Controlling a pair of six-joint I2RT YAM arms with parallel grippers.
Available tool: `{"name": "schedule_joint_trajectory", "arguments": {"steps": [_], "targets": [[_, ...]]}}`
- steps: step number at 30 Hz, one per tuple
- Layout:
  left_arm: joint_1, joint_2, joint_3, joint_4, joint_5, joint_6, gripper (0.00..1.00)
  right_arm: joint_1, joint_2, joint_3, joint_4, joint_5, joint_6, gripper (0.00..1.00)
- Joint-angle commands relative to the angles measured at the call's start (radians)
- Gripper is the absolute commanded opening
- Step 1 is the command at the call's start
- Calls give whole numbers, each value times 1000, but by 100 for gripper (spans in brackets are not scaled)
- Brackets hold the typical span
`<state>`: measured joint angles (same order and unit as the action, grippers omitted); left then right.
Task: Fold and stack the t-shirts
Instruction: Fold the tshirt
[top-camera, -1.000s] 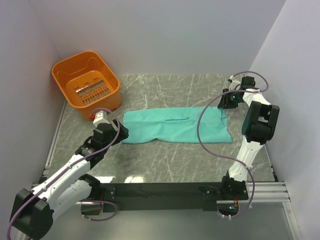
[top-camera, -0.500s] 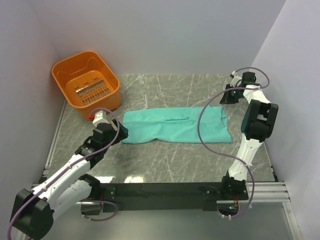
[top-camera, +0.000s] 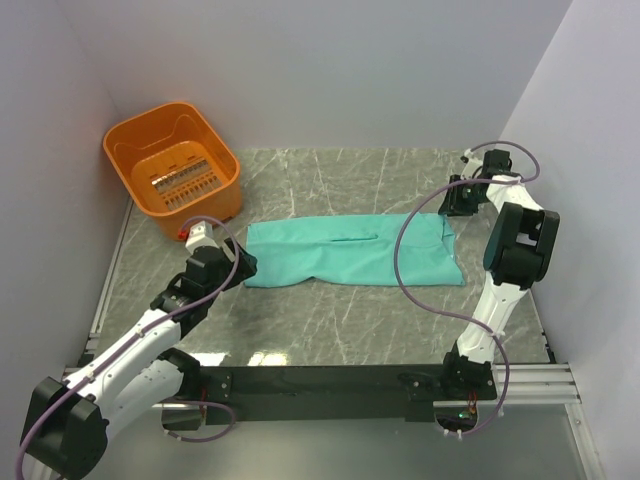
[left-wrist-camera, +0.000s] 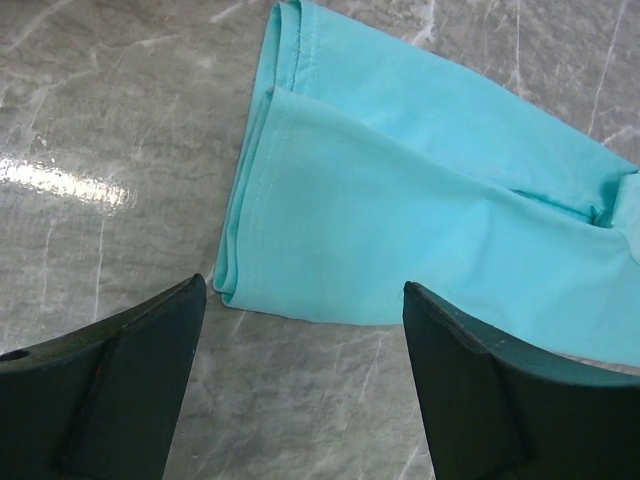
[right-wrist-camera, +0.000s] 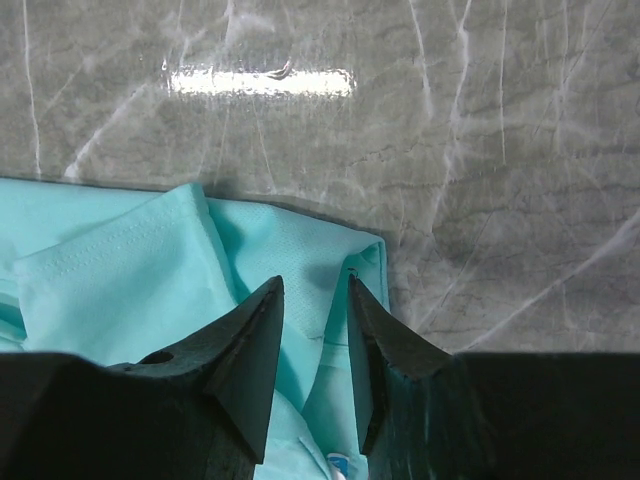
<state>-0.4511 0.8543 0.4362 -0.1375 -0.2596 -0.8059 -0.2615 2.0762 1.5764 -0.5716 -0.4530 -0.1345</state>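
T-shirt (top-camera: 355, 252): teal, folded into a long strip, flat on the marble table (top-camera: 340, 320). Your left gripper (left-wrist-camera: 305, 385), jaws wide apart, is just short of its hemmed end. Your right gripper (right-wrist-camera: 313, 300), jaws narrowly apart, is over the opposite corner. Orange basket (top-camera: 172, 165): beyond the left gripper, close by. Marble runs on ahead of the right gripper.

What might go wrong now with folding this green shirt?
1. The right gripper has its jaws only narrowly apart over the t-shirt at its far corner, where several layers overlap. It might pinch just the top layer.
2. The left gripper hangs wide open before the doubled left edge. Catching one layer could pull the fold apart.
3. The right arm's purple cable loops over the cloth and might drag it.
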Motion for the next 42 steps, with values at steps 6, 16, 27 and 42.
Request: {"name": "schedule_joint_trajectory", "arguments": {"steps": [6, 16, 27, 42], "targets": [[6, -11, -17, 35, 0, 4, 85, 4, 24, 16, -4, -42, 38, 32], [11, -4, -19, 38, 0, 1, 85, 2, 55, 95, -14, -79, 75, 5], [22, 22, -16, 52, 0, 7, 85, -2, 39, 172, 47, -29, 147, 0], [28, 38, -19, 73, 25, 7, 85, -21, -28, -38, 50, 1, 61, 39]]}}
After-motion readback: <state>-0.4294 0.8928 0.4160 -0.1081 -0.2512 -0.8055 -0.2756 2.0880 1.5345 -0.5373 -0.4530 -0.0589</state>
